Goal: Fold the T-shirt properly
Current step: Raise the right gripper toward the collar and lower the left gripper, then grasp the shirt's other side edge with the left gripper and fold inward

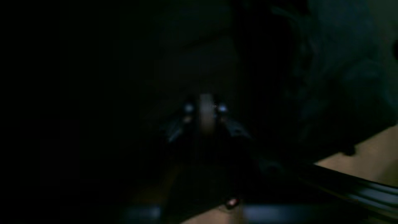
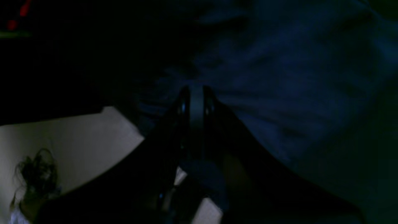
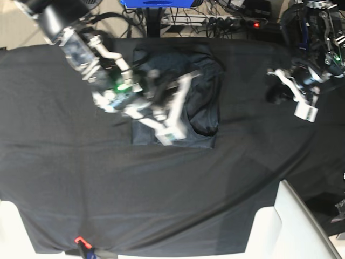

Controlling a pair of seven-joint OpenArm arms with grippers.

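Observation:
The dark grey T-shirt (image 3: 202, 81) lies partly folded at the back middle of the black table cloth (image 3: 161, 189). My right arm reaches over it from the left. Its gripper (image 3: 190, 102) is hard to pick out against the cloth. In the right wrist view that gripper (image 2: 195, 91) has its fingers together, and the T-shirt's (image 2: 279, 77) wrinkles run into the tips. My left gripper (image 3: 275, 94) hovers over bare table cloth to the right, apart from the shirt. In the dim left wrist view its tips (image 1: 205, 109) are together and hold nothing.
Cables and a power strip (image 3: 237, 21) run behind the table's back edge. A white chair or frame (image 3: 291, 216) stands at the front right and another white piece (image 3: 8, 226) at the front left. A red clip (image 3: 81, 241) sits on the front edge.

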